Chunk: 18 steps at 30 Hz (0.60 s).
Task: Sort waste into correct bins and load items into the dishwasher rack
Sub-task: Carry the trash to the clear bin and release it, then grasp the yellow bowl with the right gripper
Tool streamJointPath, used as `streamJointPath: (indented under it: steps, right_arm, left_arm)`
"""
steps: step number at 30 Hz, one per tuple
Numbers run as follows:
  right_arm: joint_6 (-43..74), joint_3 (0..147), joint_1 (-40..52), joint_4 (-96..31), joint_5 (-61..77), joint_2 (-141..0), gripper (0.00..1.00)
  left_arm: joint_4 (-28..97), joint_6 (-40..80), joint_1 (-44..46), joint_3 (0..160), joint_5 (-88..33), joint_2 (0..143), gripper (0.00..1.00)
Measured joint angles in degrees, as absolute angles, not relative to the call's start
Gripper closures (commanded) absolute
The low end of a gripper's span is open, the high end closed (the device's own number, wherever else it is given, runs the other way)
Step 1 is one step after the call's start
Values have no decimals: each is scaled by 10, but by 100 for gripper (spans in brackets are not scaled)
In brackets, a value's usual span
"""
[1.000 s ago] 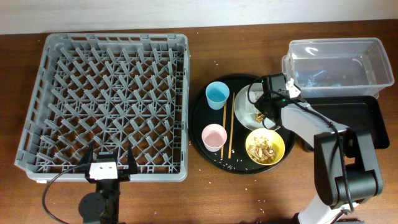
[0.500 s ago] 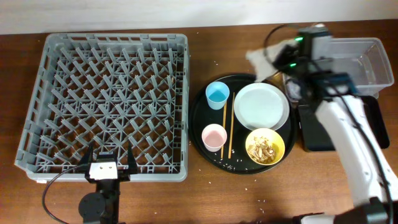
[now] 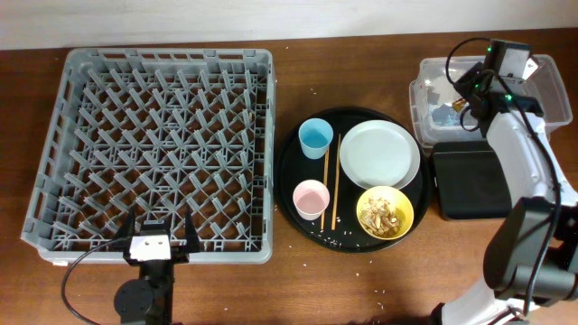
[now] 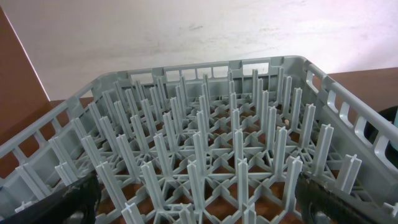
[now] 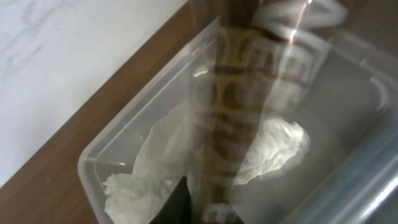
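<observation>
Crumpled white napkin [image 5: 155,155] in clear tub [image 5: 339,99], blurred brown-gold wrapper [image 5: 239,118] perhaps above it, right fingers [image 5: 177,205] unreadable, left fingers [image 4: 74,199] spread

From above, the fingers of the right claw [image 3: 468,90] are lost to me. The arm [image 3: 528,162] and its cables [image 3: 462,56] cover them, so I can't tell whether the jaws are parted or closed. Its own camera is no help: a smeared brown-striped shape [image 5: 239,118] hangs right before the lens, too blurred to name. Behind the shape the crumpled napkin [image 5: 152,165] is half masked, and the clear tub [image 5: 134,121] around the claw runs off the frame. On the robot's side of the claw, the black tray [image 3: 470,181] loses one end under the forearm. The left claw [image 3: 160,242] shows only dark fingertips [image 4: 78,199], clipped at the bottom corners, and the rack [image 4: 205,149] nearest them is cut off.
</observation>
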State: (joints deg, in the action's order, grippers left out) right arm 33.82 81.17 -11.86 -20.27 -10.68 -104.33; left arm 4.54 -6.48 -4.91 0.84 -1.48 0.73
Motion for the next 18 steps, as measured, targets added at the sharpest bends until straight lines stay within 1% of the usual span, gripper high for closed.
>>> streamJointPath:
  steps: [3,6,9,11,12,13,14,15,18]
  right_arm:
    - [337,812,-119,-206,-105,-1048,2]
    - [316,812,-119,-249,-75,-1031,1]
    - [288,813,-117,-322,-18,-946,2]
    - [275,817,-114,-373,17,-889,16]
    - [264,821,-107,-429,57,-846,23]
    - [261,825,-98,-458,79,-826,31]
    - [258,828,-84,-498,98,-811,34]
    - [250,828,-55,-539,119,-798,34]
    - [250,823,39,-609,114,-808,34]
  left_arm:
    - [45,-65,-49,8,-15,7,1]
    - [45,-65,-49,8,-15,7,1]
    - [45,-65,-49,8,-15,7,1]
    - [45,-65,-49,8,-15,7,1]
    - [45,-65,-49,8,-15,7,1]
    - [45,-65,-49,8,-15,7,1]
    - [45,-65,-49,8,-15,6,1]
    - [45,-65,-49,8,-15,6,1]
    - [45,-65,-49,8,-15,6,1]
